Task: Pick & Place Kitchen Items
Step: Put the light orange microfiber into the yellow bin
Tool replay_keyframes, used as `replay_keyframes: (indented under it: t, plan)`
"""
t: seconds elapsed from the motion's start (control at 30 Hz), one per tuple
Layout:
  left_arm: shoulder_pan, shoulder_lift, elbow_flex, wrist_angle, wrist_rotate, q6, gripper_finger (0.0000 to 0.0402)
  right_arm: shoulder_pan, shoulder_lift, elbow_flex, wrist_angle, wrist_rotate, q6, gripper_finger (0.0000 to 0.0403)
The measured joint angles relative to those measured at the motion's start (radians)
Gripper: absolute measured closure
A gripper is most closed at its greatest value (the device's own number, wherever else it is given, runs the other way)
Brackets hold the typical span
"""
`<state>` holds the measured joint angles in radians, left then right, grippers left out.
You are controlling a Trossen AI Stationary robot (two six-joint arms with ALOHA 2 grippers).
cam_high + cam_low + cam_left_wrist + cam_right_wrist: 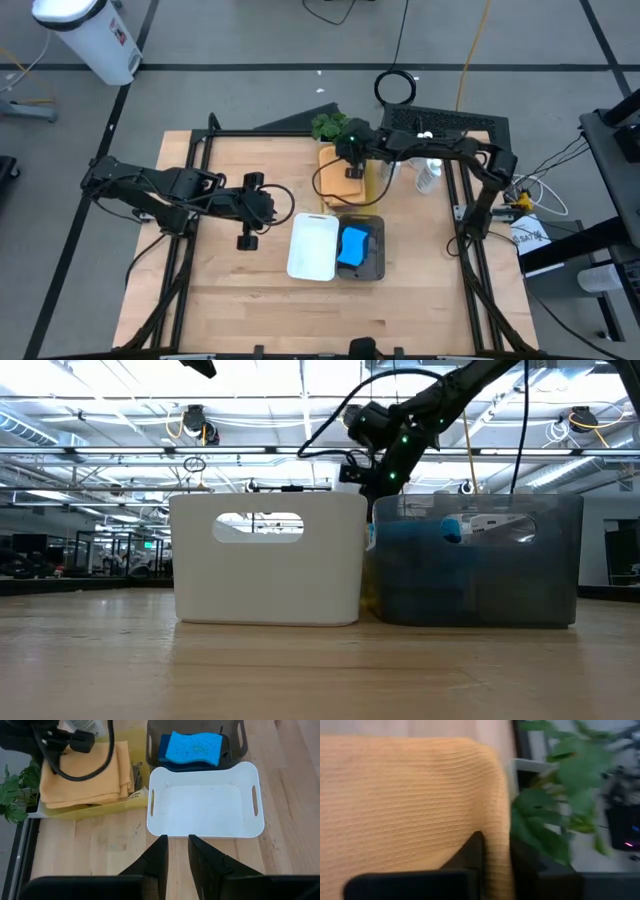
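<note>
Right fingers (495, 865) pressed down at the edge of the orange-tan cloth (405, 795), one dark finger on top of the fabric and the other past its edge; whether clenched on the cloth or released, cannot tell. Hung over the yellow tray (90, 809) at the back of the counter (240, 300), beside the leafy plant (328, 125). Left fingers (176, 862) nearly closed with a narrow gap, grasping nothing, hovering above bare wood just short of the white bin (202, 810). Left arm stretched across the counter from the left side, fingers aimed toward the bins. White bin seen with nothing inside. Dark grey bin (362, 247) touching it on the right, holding a bright-blue sponge (194, 747), stacked on a dark navy item. Folded orange-tan cloth lying in the yellow tray, behind the bins. White capped bottle (428, 176) standing to the right of the tray, near the right arm's base.
</note>
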<state>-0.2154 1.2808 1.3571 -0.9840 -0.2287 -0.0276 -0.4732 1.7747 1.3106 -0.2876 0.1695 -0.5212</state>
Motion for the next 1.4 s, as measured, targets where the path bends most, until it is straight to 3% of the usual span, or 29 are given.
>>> replay_keyframes:
  t: [0.27,0.4,0.57,0.7,0.87,0.93,1.13,1.4]
  plan:
    - [0.0,0.0,0.0,0.0,0.0,-0.001,0.0323,0.066,-0.105,0.0,0.0,0.224,0.019,0.0238]
    - [0.0,0.0,0.0,0.0,0.0,-0.002,0.0323,0.109,-0.178,0.0,0.023,0.224,0.079,0.0207]
    - [0.0,0.0,0.0,0.0,0.0,-0.003,0.0323,0.164,-0.22,0.002,0.037,0.21,0.12,0.0204]
    - [0.0,0.0,0.0,0.001,0.0,-0.003,0.0323,0.173,-0.211,-0.001,0.005,0.158,0.165,0.0234]
    - [0.0,0.0,0.0,0.001,0.0,-0.003,0.0323,0.117,-0.146,-0.002,-0.064,-0.059,0.238,0.0361]
    - [0.0,0.0,0.0,0.002,0.0,-0.003,0.0323,0.094,-0.106,-0.001,-0.055,-0.098,0.241,0.039]
    - [0.0,0.0,0.0,0.002,0.0,-0.003,0.0323,0.031,0.034,0.001,-0.055,-0.193,0.259,0.04]
    - [0.0,0.0,0.0,0.001,0.0,0.004,0.0323,-0.014,0.195,0.006,-0.048,-0.21,0.275,0.0401]
